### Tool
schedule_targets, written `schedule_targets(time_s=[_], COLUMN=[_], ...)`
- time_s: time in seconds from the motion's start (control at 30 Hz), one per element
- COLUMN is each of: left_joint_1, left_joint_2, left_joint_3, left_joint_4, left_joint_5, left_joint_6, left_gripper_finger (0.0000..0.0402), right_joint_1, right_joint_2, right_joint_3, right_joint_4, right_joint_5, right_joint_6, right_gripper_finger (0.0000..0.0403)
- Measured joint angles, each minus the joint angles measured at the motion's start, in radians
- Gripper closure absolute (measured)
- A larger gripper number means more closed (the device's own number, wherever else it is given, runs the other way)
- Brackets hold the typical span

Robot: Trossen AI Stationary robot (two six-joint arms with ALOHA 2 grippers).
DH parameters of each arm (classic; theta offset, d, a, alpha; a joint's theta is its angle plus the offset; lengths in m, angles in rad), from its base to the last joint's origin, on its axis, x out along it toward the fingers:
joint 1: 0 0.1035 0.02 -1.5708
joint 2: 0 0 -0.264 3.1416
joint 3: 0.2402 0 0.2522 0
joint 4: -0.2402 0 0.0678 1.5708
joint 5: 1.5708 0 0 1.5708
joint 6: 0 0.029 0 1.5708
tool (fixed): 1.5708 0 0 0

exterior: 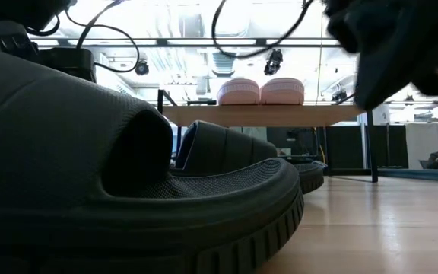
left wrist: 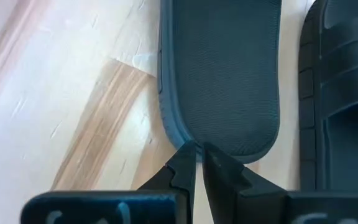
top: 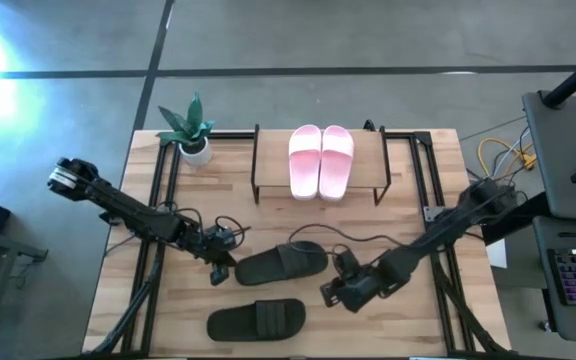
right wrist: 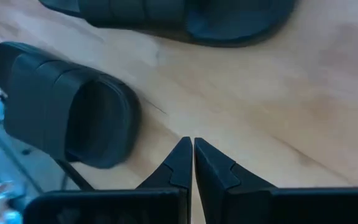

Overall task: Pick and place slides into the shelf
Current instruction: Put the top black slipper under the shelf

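Two pale pink slides [top: 320, 160] lie side by side on the shelf's [top: 268, 150] top board at the table's far middle. Two dark slides rest sole-down on the table: one in the middle [top: 280, 263], one nearer the front edge [top: 256, 319]. My left gripper [top: 223, 266] is shut, with its tips [left wrist: 197, 152] at the middle slide's open heel end. My right gripper [top: 333, 292] is also shut and hangs over bare wood [right wrist: 190, 146] to the right of both dark slides, touching nothing. In the low view the near slide [exterior: 128, 167] fills the foreground. My left gripper's shut fingertips stand against the rounded rim of the middle slide's heel end [left wrist: 185, 142]. They come slanting down from the table's left and lie along the slide. Whether they touch the rim I cannot tell. The slide lies flat on the table.
A small potted plant [top: 190, 130] stands at the far left corner. Black metal rails [top: 158, 200] run along both sides of the table, and cables [top: 368, 240] trail between the arms. Bare wood lies between the shelf and the dark slides.
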Motion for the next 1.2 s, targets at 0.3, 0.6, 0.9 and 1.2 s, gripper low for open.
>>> schedule_targets(time_s=[0.3, 0.6, 0.9, 1.2], left_joint_1=[0.0, -0.019, -0.017, -0.001], left_joint_2=[0.003, 0.068, 0.216, 0.412], left_joint_3=[-0.011, -0.042, -0.043, -0.026], left_joint_4=[-0.063, 0.115, 0.457, 0.798], left_joint_5=[-0.003, 0.007, -0.003, -0.019], left_joint_6=[-0.068, -0.106, -0.101, -0.093], left_gripper_finger=[0.0388, 0.0388, 0.0388, 0.0388], right_joint_1=[-0.063, -0.161, -0.237, -0.241], right_joint_2=[0.169, 0.254, 0.16, 0.0], right_joint_3=[0.047, 0.103, 0.092, 0.093], right_joint_4=[0.14, 0.084, -0.101, -0.266], right_joint_5=[0.0, 0.028, 0.229, 0.343], right_joint_6=[-0.114, -0.198, -0.152, -0.172], right_gripper_finger=[0.0394, 0.0394, 0.0394, 0.0394])
